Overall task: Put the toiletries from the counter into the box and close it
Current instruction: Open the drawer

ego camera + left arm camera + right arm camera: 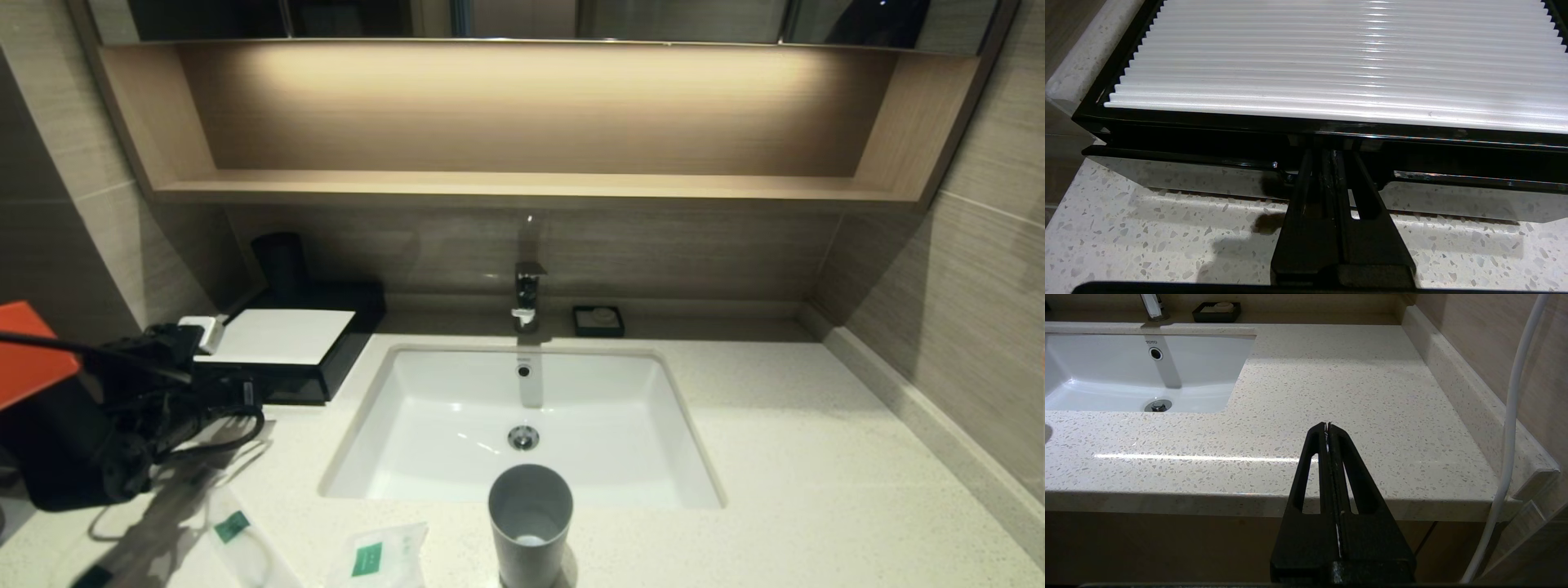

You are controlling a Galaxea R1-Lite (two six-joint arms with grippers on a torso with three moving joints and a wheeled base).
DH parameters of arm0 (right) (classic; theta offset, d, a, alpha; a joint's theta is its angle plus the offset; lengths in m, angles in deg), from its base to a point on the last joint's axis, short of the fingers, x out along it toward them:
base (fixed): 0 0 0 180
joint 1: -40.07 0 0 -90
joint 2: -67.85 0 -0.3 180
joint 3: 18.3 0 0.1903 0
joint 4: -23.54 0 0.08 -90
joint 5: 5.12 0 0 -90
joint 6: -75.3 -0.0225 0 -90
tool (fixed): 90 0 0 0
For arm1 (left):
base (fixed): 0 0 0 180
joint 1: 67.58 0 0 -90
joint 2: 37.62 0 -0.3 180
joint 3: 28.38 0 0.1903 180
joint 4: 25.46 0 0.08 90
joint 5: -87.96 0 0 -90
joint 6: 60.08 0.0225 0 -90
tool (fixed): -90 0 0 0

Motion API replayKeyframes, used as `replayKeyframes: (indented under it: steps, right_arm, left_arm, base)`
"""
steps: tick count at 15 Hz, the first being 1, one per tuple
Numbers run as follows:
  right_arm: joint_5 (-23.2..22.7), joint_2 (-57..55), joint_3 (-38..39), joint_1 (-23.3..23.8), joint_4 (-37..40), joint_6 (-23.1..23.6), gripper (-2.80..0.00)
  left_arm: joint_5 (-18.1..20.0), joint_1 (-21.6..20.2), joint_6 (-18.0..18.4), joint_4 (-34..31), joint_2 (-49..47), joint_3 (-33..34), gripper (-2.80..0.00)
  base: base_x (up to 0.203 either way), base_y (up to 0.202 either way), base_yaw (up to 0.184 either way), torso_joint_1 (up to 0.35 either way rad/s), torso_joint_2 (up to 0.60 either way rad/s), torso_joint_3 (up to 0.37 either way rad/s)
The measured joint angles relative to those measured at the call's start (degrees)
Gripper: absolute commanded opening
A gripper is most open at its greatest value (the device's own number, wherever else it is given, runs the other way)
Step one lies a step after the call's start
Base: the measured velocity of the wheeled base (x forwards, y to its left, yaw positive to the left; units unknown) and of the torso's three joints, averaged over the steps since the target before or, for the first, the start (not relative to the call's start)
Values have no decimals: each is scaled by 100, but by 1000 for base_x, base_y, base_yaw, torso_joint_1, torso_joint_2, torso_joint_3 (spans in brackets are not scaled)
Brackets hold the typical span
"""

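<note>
Two translucent-white sealed packets with green labels (pixel 245 531) (pixel 377 557) lie on the pale speckled stone counter (pixel 800 457) near its front edge. At the low black box with a ribbed white top (pixel 1331 61), the left end effector (pixel 1327 163) is pressed shut, empty, tips at the drawer front. Opening seems in hand; next, hook the drawer and pull outward. The right end effector (pixel 1328 426), closed and empty, is parked off the counter's edge.
</note>
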Motion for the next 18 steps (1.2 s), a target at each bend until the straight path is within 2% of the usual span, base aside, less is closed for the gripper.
replayKeyframes:
  steps: [11, 15, 18]
  right_arm:
    - [1, 0, 0, 0, 0, -1, -280]
    - [0, 0, 0, 0, 0, 0, -280]
    - [1, 0, 0, 0, 0, -1, -280]
  left_arm:
    - [-17, -2, 28, -1013, 351, -174, -280]
    - [-37, -2, 44, -1570, 521, -260, -280]
    - [-41, -13, 188, -1813, 594, -295, -280]
  base:
    - [0, 0, 0, 0, 0, 0]
    - [0, 0, 0, 0, 0, 0]
    - [0, 0, 0, 0, 0, 0]
